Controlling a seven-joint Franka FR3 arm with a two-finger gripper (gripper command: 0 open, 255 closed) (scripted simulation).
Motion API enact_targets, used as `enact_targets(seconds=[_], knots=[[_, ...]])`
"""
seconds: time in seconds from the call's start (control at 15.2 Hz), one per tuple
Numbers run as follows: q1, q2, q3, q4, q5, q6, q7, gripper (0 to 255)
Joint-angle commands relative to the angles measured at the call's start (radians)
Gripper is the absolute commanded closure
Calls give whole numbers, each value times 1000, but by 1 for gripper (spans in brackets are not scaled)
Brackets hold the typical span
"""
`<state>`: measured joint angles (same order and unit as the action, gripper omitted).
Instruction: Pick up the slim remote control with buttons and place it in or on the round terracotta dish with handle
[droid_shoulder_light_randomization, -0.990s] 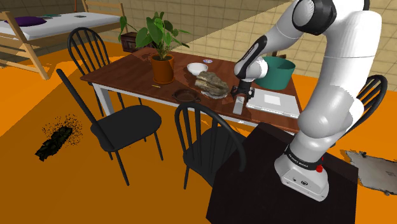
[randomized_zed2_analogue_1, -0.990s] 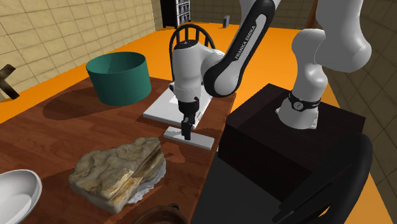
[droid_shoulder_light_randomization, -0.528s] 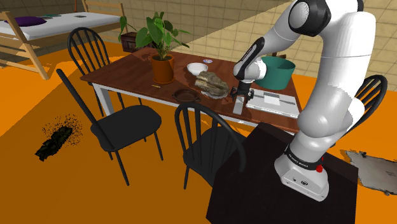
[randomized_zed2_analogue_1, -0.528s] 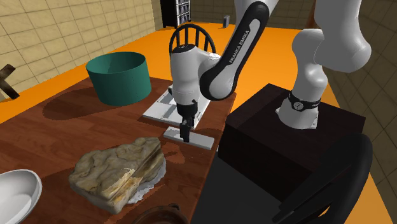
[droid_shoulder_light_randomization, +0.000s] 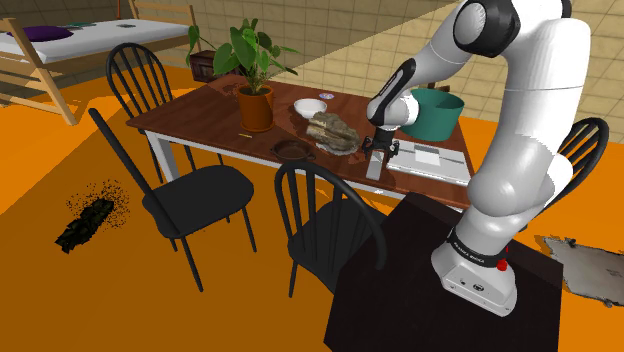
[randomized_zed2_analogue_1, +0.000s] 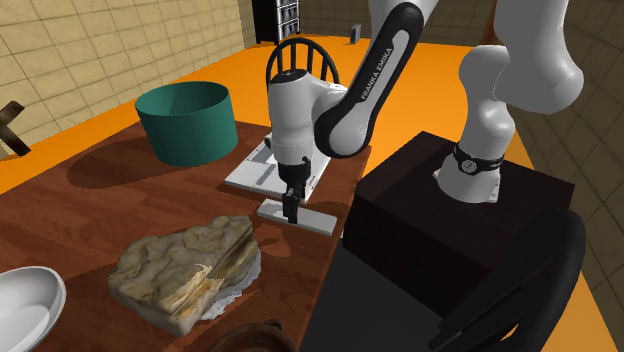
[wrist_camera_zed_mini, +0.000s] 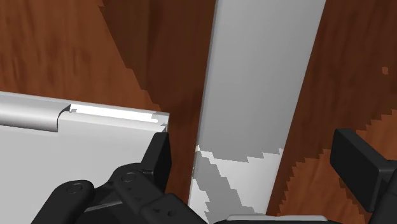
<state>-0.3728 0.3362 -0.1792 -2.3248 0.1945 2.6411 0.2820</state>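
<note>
The slim remote (droid_shoulder_light_randomization: 374, 166) (randomized_zed2_analogue_1: 300, 216) (wrist_camera_zed_mini: 261, 83) is a plain grey slab lying flat near the wooden table's (droid_shoulder_light_randomization: 200, 105) front edge, close to the stand. My black gripper (droid_shoulder_light_randomization: 377, 154) (randomized_zed2_analogue_1: 291, 210) (wrist_camera_zed_mini: 257, 159) points straight down over it and is open. In the wrist view one finger (wrist_camera_zed_mini: 160, 156) stands on each side of the remote, with a gap to it on both sides. The round dark-brown dish with a handle (droid_shoulder_light_randomization: 292, 150) (randomized_zed2_analogue_1: 255, 338) sits further along the table's front edge, beyond a rock-like lump.
A flat grey laptop-like slab (droid_shoulder_light_randomization: 432, 160) (randomized_zed2_analogue_1: 262, 165) (wrist_camera_zed_mini: 76, 146) lies right beside the remote. A teal tub (droid_shoulder_light_randomization: 436, 112) (randomized_zed2_analogue_1: 187, 122), a beige rocky lump (droid_shoulder_light_randomization: 333, 132) (randomized_zed2_analogue_1: 185, 268), a white bowl (droid_shoulder_light_randomization: 310, 106) and a potted plant (droid_shoulder_light_randomization: 254, 75) stand on the table. Black chairs (droid_shoulder_light_randomization: 325, 235) face its front edge.
Over the first half second the gripper sank a little closer to the remote and the arm's elbow shifted. Since then nothing has moved.
</note>
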Motion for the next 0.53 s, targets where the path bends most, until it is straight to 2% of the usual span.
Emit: enact_targets(seconds=[0.0,0.4,0.46], knots=[[7,45,8,-3,0,55,2,255],[1,64,8,29,1,42,-4,255],[2,54,9,-4,7,64,-9,255]])
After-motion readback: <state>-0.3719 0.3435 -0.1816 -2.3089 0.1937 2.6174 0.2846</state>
